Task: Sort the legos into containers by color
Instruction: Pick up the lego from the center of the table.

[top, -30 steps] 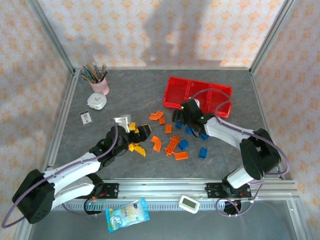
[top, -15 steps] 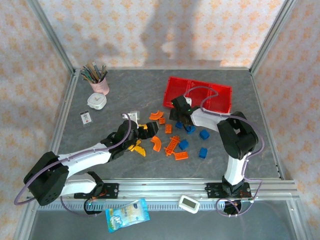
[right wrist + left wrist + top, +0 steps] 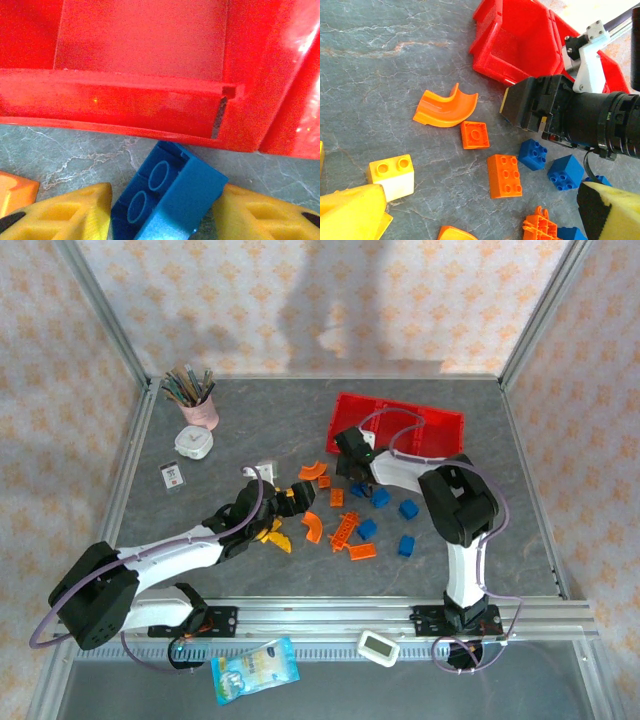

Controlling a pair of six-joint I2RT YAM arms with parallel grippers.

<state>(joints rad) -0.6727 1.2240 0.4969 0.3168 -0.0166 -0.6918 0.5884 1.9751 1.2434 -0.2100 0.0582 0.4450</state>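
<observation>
right hand (image 3: 162, 212) part open around blue brick (image 3: 155, 192), lying skewed, low, just beside red tray (image 3: 115, 102) outer wall. risk: brick catches rim on lift, twists out of grip.

Far left of grey stone-look table (image 3: 250, 415): pink cup (image 3: 201, 413) upright, brushes (image 3: 186, 385) in it. Just near of it, small white rounded device (image 3: 195, 443); nearer and left, a small card (image 3: 173, 475) lying flat. Near edge, past the rail: white display unit (image 3: 379, 647), blue packet (image 3: 254, 670) to its left.
</observation>
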